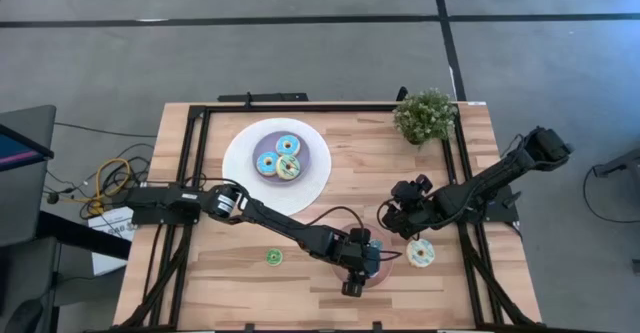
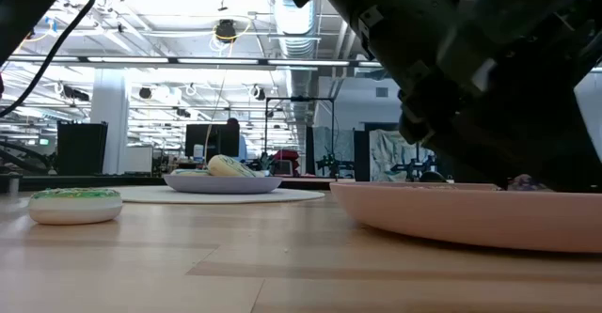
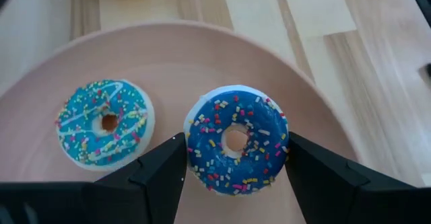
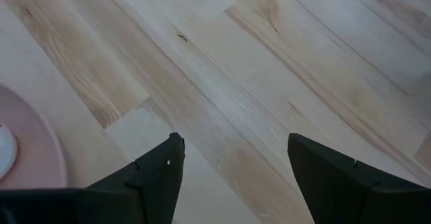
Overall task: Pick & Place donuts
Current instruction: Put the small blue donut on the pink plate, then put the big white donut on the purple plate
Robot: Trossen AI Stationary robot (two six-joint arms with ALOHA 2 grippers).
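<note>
Left end effector (image 3: 232, 160) astride dark-blue donut (image 3: 236, 140)

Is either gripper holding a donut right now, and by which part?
The left gripper is over the pink plate with its fingers on either side of the dark blue donut; contact cannot be told. The right gripper is open and holds nothing.
</note>
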